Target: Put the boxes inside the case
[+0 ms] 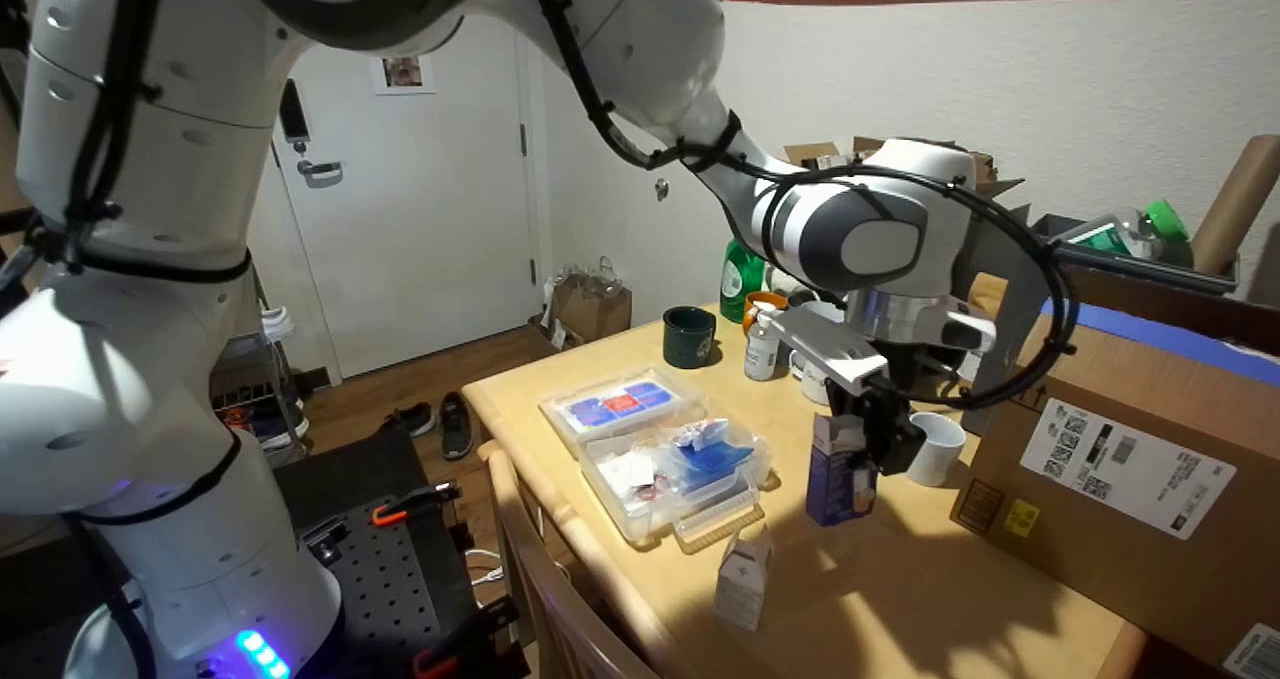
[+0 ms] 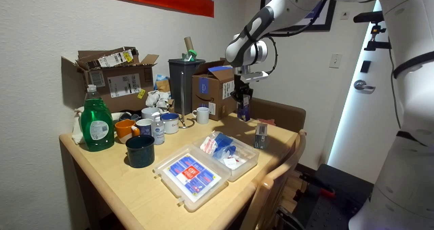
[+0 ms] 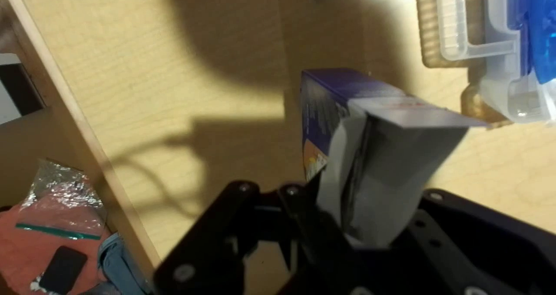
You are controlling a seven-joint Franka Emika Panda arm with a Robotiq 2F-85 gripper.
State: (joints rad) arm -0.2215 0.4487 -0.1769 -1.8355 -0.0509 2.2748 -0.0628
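The claw (image 3: 373, 208) pinches the dark blue box (image 1: 838, 491) near its open top; this box is outside the case (image 2: 244, 167), near it. The case lies open on the tabletop (image 2: 142, 189). The whitish-grey box (image 1: 742, 587) stands upright, just beside the case, also outside.

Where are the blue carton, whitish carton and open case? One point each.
Blue carton (image 1: 838, 493): in an exterior view, on its lower printed face.
Whitish carton (image 1: 739, 587): in an exterior view, middle of a side panel.
Open case (image 2: 245, 166): in an exterior view, on the outer wall of the filled half.
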